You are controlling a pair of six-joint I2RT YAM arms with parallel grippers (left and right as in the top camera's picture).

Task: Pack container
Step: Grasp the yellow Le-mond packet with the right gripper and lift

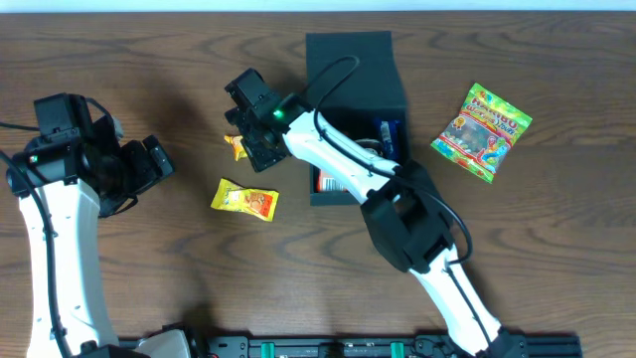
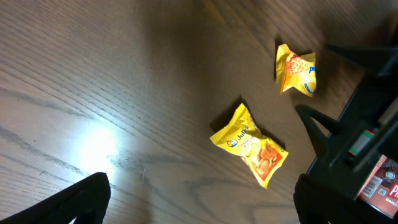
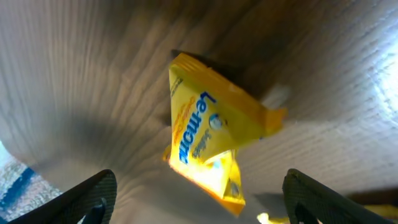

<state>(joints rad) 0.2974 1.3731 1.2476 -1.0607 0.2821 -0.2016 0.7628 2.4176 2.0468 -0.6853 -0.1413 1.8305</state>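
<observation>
The dark container (image 1: 370, 91) stands at the table's back centre with its flap lid (image 1: 348, 48) folded back and packets showing inside. My right gripper (image 1: 248, 134) hovers just left of it over a small yellow lemon packet (image 1: 236, 148). In the right wrist view that packet (image 3: 211, 130) lies on the wood between the open fingers (image 3: 87, 196), untouched. A second yellow packet (image 1: 244, 200) lies nearer the front. My left gripper (image 1: 162, 162) stands open at the far left, and its wrist view shows both yellow packets (image 2: 252, 146) (image 2: 296, 70) ahead of it.
A green gummy bag (image 1: 483, 131) lies on the table to the right of the container. The right arm (image 1: 348, 164) stretches across the container's front right corner. In the left wrist view, the right gripper's dark body (image 2: 357, 127) fills the right edge.
</observation>
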